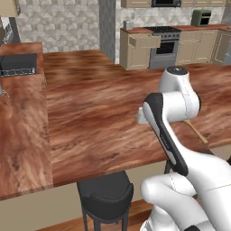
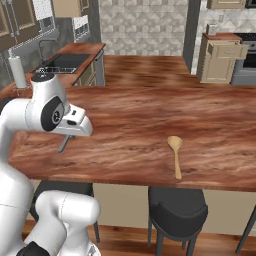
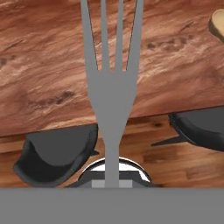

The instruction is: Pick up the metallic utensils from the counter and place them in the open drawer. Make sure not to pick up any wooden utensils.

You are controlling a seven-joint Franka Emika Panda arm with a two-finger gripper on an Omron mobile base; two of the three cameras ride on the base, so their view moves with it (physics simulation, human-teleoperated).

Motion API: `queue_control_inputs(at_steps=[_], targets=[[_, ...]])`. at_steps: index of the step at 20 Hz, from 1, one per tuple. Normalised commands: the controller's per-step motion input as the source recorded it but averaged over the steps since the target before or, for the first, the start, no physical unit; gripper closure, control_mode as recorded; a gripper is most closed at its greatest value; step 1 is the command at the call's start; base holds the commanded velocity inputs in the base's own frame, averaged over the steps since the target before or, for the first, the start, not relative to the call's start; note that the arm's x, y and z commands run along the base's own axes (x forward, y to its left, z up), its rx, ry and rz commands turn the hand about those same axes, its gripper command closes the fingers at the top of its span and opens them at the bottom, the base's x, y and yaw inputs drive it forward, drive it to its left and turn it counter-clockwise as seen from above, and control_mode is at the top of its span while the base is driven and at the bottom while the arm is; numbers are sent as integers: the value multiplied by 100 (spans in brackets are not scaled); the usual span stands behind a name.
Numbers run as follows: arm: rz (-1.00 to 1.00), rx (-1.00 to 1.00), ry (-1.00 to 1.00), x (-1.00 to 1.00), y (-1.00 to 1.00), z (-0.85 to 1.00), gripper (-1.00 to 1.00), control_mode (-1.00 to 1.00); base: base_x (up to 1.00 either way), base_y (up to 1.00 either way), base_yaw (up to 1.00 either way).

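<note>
One fork (image 3: 111, 87) is clamped in the closed gripper (image 3: 112, 181), tines pointing away from the hand, handle pinched between the fingertips. It hangs over the counter (image 3: 52, 65) edge near the stools (image 3: 57, 153), lifted clear, probably for carrying to the drawer. The wooden spoon (image 2: 175, 152) lies untouched on the counter, correctly left alone. I can make out the target drawer.

fork (image 3: 111, 87): silver-grey, four tines, lifted above near counter edge, handle running down | wooden spoon (image 2: 175, 153): tan, flat on counter (image 2: 150, 115) near front edge, bowl far | open drawer (image 1: 144, 41): beige, far cabinet, pulled out
</note>
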Motion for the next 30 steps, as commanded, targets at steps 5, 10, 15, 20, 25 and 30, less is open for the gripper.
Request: queue_control_inputs(at_steps=[5,10,15,20,25,30], targets=[[0,0,0,0,0,0,100,100,-59,-67,-14],[0,0,0,0,0,0,100,100,-64,-84,-21],[0,0,0,0,0,0,100,100,-47,-85,-22],[0,0,0,0,0,0,100,100,-43,-100,-24],[0,0,0,0,0,0,100,100,-22,-100,-23],[0,0,0,0,0,0,100,100,-3,-100,-15]])
